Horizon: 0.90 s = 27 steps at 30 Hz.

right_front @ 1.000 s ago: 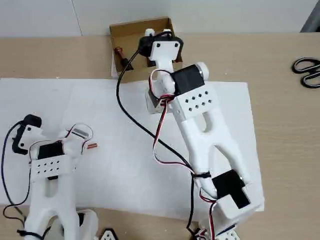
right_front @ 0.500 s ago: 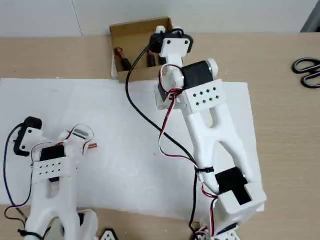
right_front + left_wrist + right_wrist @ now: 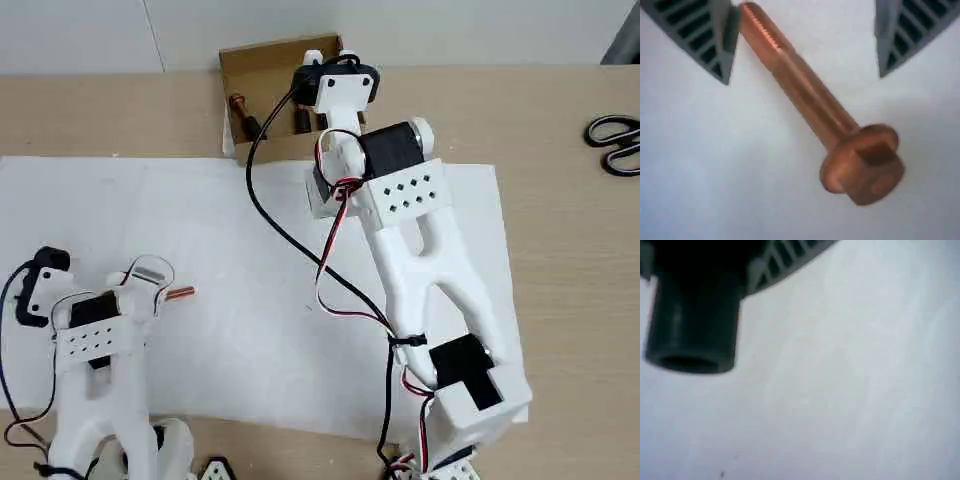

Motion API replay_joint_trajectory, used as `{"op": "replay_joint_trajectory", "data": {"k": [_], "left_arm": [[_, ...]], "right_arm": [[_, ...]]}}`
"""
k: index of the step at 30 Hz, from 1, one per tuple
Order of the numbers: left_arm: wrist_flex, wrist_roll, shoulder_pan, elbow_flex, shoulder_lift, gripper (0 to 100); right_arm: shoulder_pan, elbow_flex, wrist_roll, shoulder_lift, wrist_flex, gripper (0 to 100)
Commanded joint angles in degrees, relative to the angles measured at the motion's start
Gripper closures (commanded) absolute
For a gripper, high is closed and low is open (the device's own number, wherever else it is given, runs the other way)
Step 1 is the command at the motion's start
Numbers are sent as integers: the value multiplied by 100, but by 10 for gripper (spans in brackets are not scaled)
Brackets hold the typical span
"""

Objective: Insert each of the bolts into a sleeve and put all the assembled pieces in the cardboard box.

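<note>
At the near left of the table, we are seeing the left gripper [image 3: 803,72] hanging low over the white sheet [image 3: 220,250] with its jaws spread wide and nothing between them taking any grip. A copper bolt [image 3: 805,100] is lying flat on the sheet in that gap. Its threaded end is sitting just beside one finger [image 3: 715,45], while its hexagonal head is pointing away from the gripper. The other finger is standing well clear of it. From above, the bolt is resting just beside the gripper's tip, on the side facing the middle of the sheet.

Moving toward the middle, we are finding the cardboard box [image 3: 228,62] at the far edge of the table [image 3: 560,250], just beyond the sheet. Three assembled pieces [image 3: 243,115] are lying inside it, showing copper and black.

The right arm is stretching across the sheet, and the right gripper [image 3: 325,72] is sitting just in front of the box's right half. In its wrist view we are seeing it gripping a black sleeve [image 3: 692,325] by the upper end, the sleeve's open mouth facing a pale surface.

At the far right, a pair of scissors [image 3: 615,140] is lying on the bare table.
</note>
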Motion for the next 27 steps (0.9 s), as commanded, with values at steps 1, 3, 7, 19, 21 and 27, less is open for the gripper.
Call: {"op": "replay_joint_trajectory", "data": {"k": [1, 3, 7, 19, 21, 27], "left_arm": [[-237, 9, -26, 92, -123, 815], [-554, 9, -18, 286, -123, 815], [-1046, 9, -18, 620, -123, 815], [-1547, 9, -26, 787, -123, 815], [-1679, 9, -26, 787, -123, 815], [-1776, 9, -18, 813, -123, 816]], "right_arm": [[57, -26, 70, -40, -110, 995], [57, -26, 62, -40, -110, 995], [57, -26, 44, -75, -92, 995], [48, -26, 35, -75, -66, 995], [40, -26, 35, -75, -66, 995], [48, -26, 35, -75, -66, 995]]}}
